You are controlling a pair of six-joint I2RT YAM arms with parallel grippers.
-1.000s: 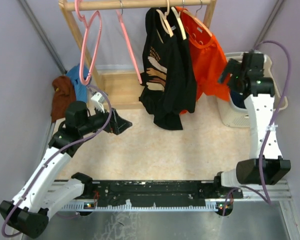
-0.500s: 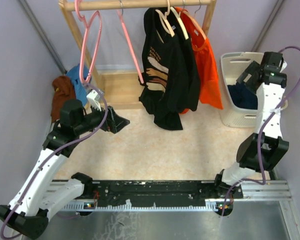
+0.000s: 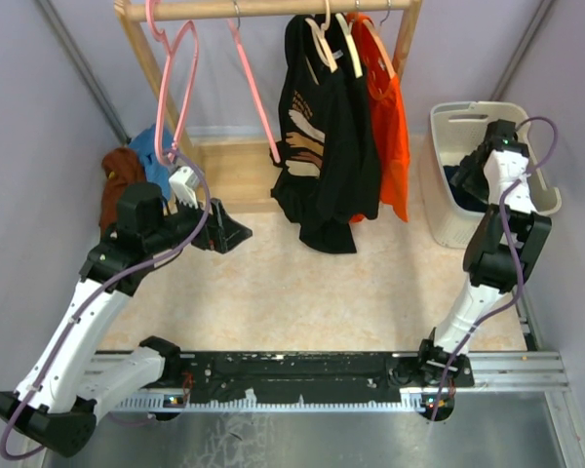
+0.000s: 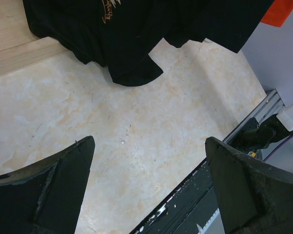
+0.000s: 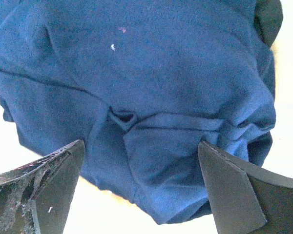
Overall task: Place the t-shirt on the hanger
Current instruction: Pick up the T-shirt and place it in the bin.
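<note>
Reader: What has changed in the last second?

Describer: The right claw (image 5: 139,146) has swung away from the orange shirt (image 3: 390,127) and come down over the white laundry basket (image 3: 448,122) at the far right of the worktop (image 3: 370,292). The orange shirt now hangs narrower on the rail (image 3: 273,8).

Reader: Where is the t-shirt?

Describer: The navy t-shirt (image 5: 151,73) lies crumpled in that basket and fills the right wrist view. The claw's two fingers are spread wide on either side of a raised fold and hold nothing. I cannot tell whether they touch the cloth yet.

Reader: And the other arm?

Describer: The left claw (image 4: 149,140) has barely moved. It hovers over bare worktop below the black shirt (image 3: 322,146), wide open and empty. The hanger (image 3: 256,102), thin and pink with a metal hook, hangs bare on the rail, well apart from the basket.

Reader: So what does that mean?

Describer: Probably that the pick-up is about to start, and closing on that fold looks like the next move.
</note>
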